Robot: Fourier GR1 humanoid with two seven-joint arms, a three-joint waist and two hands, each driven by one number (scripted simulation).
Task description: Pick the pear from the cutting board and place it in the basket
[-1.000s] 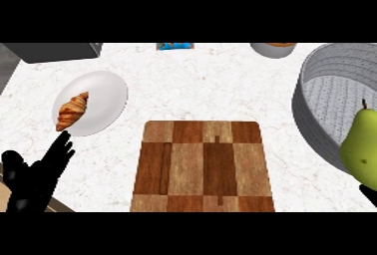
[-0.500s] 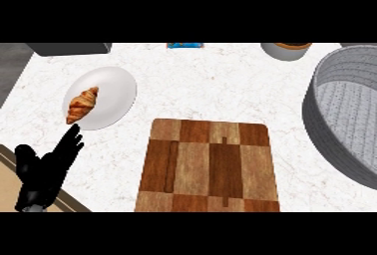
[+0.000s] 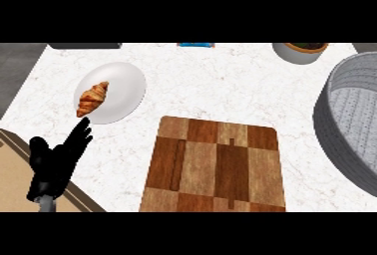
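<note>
The wooden cutting board (image 3: pixel 217 164) lies bare on the white counter, low in the middle of the head view. The grey basket (image 3: pixel 352 119) stands at the right edge, only its left part inside the view. No pear shows anywhere in view. My left hand (image 3: pixel 55 162) rests at the lower left with straight fingers pointing up, holding nothing. My right hand is out of the view.
A white plate (image 3: pixel 123 84) with a croissant (image 3: pixel 92 98) sits at the upper left, just above my left hand. A grey bowl (image 3: pixel 299 51) stands at the top right. A small blue item (image 3: pixel 196 45) lies at the counter's far edge.
The pear and my right hand, seen at the right edge one second ago, are gone from view. The view has shifted, so the board and basket appear further right.
</note>
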